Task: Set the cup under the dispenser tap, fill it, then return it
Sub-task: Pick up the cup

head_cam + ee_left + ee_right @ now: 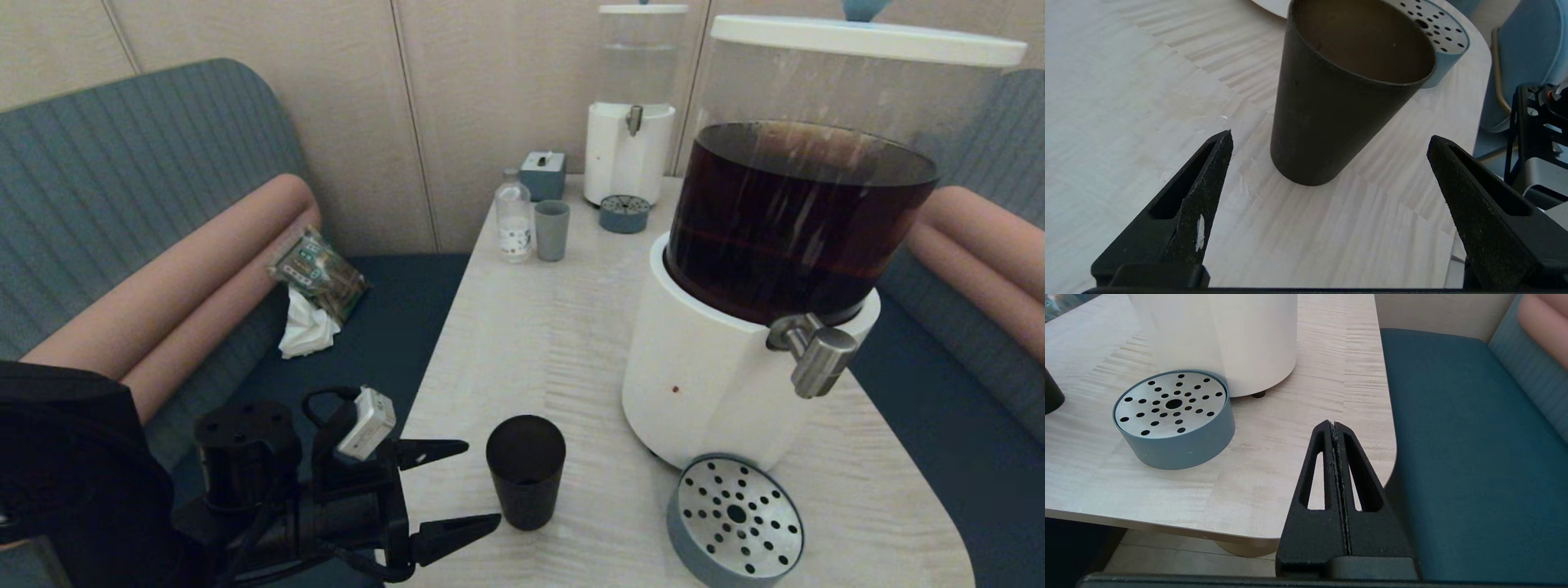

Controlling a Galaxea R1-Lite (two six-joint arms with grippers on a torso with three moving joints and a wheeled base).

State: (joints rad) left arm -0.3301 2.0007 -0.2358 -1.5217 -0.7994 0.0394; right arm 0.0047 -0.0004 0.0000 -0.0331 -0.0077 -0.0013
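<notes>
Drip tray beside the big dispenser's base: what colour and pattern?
Grey-blue round drip tray with a brushed-metal top punched with round holes; clearest in the right wrist view.

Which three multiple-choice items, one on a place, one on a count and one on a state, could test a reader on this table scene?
1. Where does the black cup stand?
A. on the drip tray
B. on the table, left of the drip tray
C. on the bench

2. How many dispensers are on the table?
A. one
B. two
C. three

3. How is the left gripper?
A. open, near the cup
B. shut on the cup
C. shut, empty

Answers: 1 B, the cup stands on bare wood beside the tray; 2 B, a dark-liquid dispenser and a clear one; 3 A, its fingers are spread with the cup ahead, untouched.
</notes>
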